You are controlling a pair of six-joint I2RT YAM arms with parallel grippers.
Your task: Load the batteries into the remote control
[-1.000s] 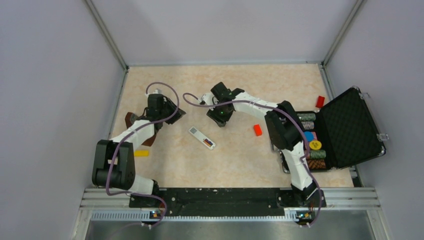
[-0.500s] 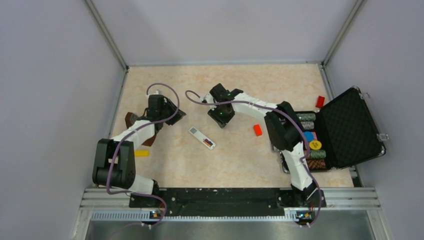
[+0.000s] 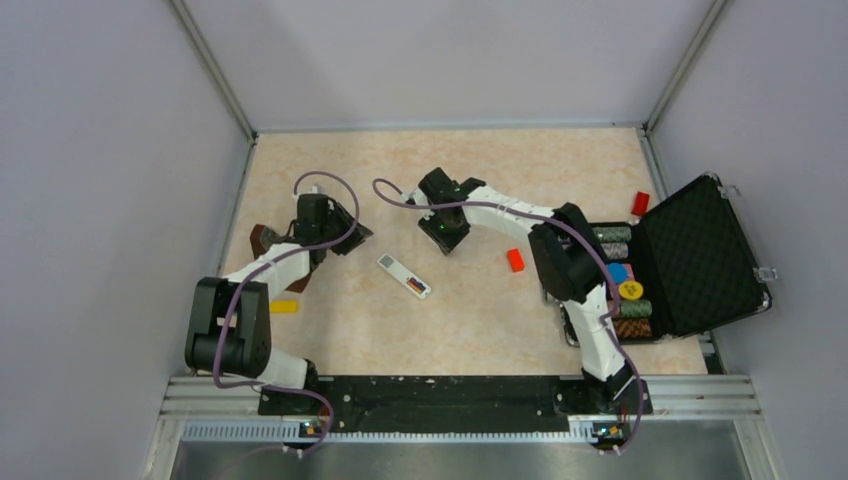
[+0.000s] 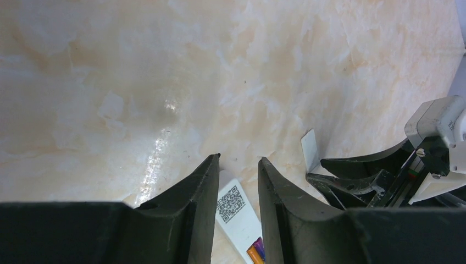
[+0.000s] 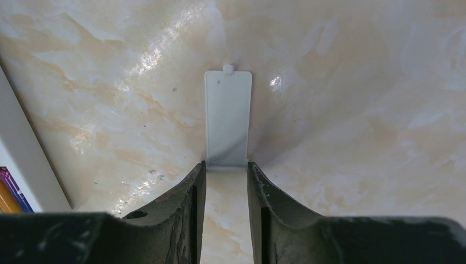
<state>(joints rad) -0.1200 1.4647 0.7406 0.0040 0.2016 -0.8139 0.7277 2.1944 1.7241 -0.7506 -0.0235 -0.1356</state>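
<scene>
The remote control (image 3: 400, 271) lies back-up mid-table, a QR label at its upper-left end. The purple and orange batteries (image 3: 416, 286) sit side by side in its open compartment; they also show in the left wrist view (image 4: 256, 251) and at the right wrist view's left edge (image 5: 7, 193). My left gripper (image 3: 352, 241) hovers up and to the left of the remote's label end (image 4: 235, 204), jaws partly open and empty. My right gripper (image 3: 443, 238) is up and to the right of the remote. Its fingertips (image 5: 200, 171) pinch the near end of a small loose white plate (image 5: 228, 113), which rests on the table.
A red block (image 3: 515, 260) lies right of the remote and another (image 3: 640, 203) by the open black case (image 3: 700, 255) of chips. A yellow bar (image 3: 283, 307) and a brown object (image 3: 262, 238) lie near the left arm. Walls enclose the table.
My left gripper has moved slightly down and right, toward the remote's label end. My right gripper has barely shifted. The remote has not moved.
</scene>
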